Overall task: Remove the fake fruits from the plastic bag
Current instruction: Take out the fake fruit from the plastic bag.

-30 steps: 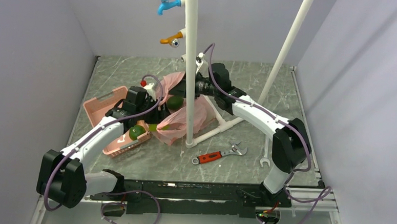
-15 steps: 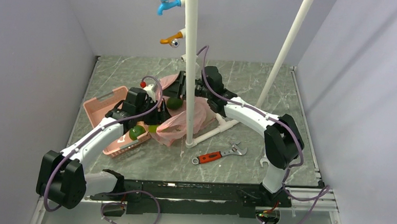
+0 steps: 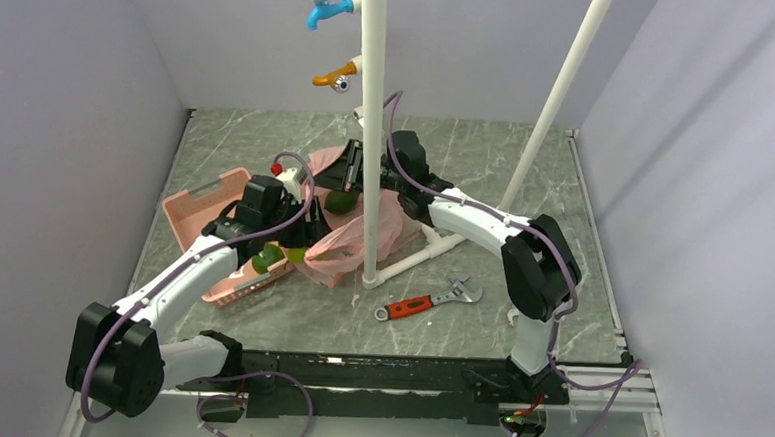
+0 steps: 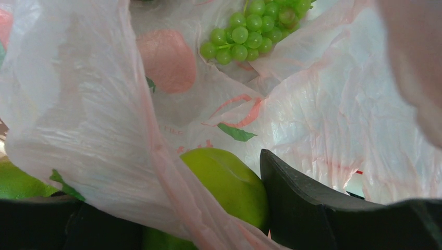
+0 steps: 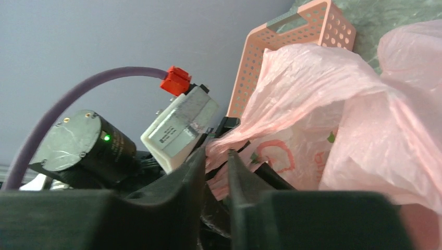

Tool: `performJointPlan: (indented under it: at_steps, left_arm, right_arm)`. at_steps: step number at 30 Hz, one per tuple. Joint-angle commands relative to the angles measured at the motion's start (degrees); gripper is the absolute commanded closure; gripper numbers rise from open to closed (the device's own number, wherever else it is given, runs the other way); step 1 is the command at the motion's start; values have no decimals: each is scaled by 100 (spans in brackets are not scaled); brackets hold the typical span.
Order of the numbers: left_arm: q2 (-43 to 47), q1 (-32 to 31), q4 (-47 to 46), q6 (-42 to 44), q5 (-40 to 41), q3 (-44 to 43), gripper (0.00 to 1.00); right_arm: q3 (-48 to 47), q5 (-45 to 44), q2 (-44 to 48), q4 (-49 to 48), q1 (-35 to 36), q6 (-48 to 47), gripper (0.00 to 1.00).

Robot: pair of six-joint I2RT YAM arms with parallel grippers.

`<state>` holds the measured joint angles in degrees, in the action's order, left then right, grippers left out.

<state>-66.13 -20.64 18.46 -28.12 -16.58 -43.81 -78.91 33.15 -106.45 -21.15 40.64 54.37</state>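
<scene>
Grey marbled table point(image 3: 487, 154), boxed by pale walls left, far and right. Upright white post point(image 3: 371, 128) at centre, slanted pipe point(image 3: 561, 87) to its right. Pink bag point(image 3: 352, 242) crumpled left of the post, beside a basket point(image 3: 199, 204). Left gripper point(image 4: 167, 198): jaws wide, clamped on a green fruit point(image 4: 229, 182) inside the bag. Right gripper point(image 5: 215, 156): nearly closed at the bag's film, grip unclear. Bare marble far right; wrench point(image 3: 429, 301) near the front.

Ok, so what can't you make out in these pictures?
Left wrist view: the plastic bag hides whether the left hand grips the green fruit; the top edge cuts off the grapes.
Right wrist view: too close and blurred to tell whether the right hand pinches the bag.
Top view: the white pipe covers a strip of the bag.
</scene>
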Motion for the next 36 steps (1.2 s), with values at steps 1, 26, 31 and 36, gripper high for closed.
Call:
performJointPlan:
  at_steps: [1, 26, 31, 36]
  left_arm:
    - [150, 8, -121, 63, 4, -10, 100]
    - [1276, 8, -27, 475, 56, 409, 100]
    - [938, 14, 52, 487, -29, 238, 100]
    - [926, 24, 136, 482, -69, 235, 100]
  right_arm:
    - [-257, -155, 16, -338, -9, 40, 91]
    - [-113, 527, 576, 428, -406, -2283, 32]
    - [-122, 783, 806, 994, -384, -4216, 12]
    - [123, 685, 814, 548, -314, -5935, 11]
